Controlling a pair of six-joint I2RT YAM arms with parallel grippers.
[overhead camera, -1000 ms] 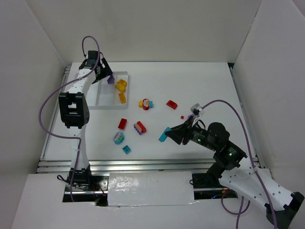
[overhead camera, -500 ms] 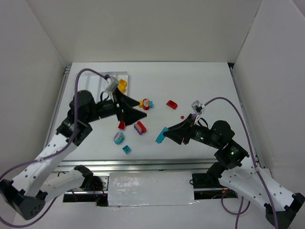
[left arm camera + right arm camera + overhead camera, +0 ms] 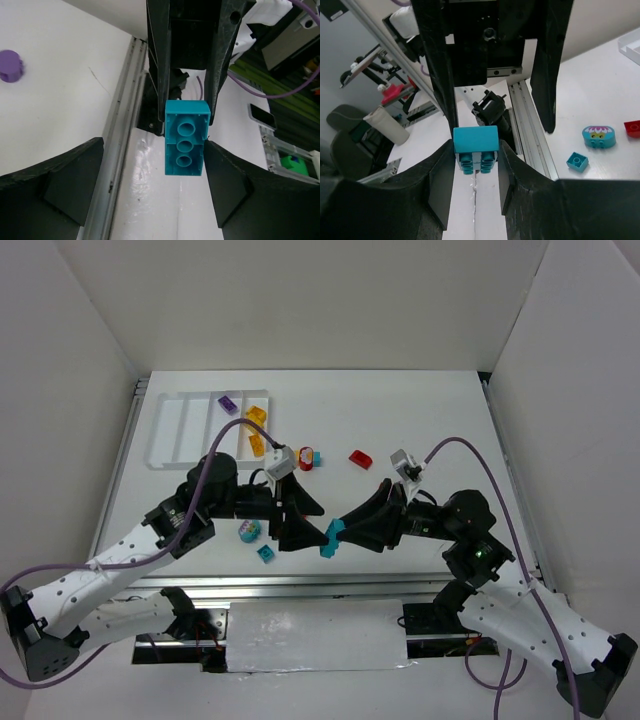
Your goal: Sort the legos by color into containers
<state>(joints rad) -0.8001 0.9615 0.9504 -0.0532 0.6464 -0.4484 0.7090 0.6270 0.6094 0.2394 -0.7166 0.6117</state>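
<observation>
My right gripper (image 3: 340,533) is shut on a teal-blue lego (image 3: 329,539) and holds it above the table's near middle. In the right wrist view the lego (image 3: 476,144) sits clamped between the two pads, studs down. My left gripper (image 3: 303,520) faces it, open, its fingers (image 3: 227,182) standing on either side of the lego (image 3: 186,137); the right finger is at the lego's edge. The white tray of containers (image 3: 180,430) lies at the far left with a purple lego (image 3: 229,403) and two yellow legos (image 3: 257,416) in it.
Loose on the table are a red lego (image 3: 360,458), a multicoloured one (image 3: 306,457), a teal one with a face (image 3: 249,530) and a small teal one (image 3: 266,553). A small purple piece (image 3: 10,65) lies on the table. Metal rails run along the near edge.
My left arm has swung from the tray down to the middle and now faces the right gripper. The right gripper has carried the teal-blue lego a little left and nearer.
</observation>
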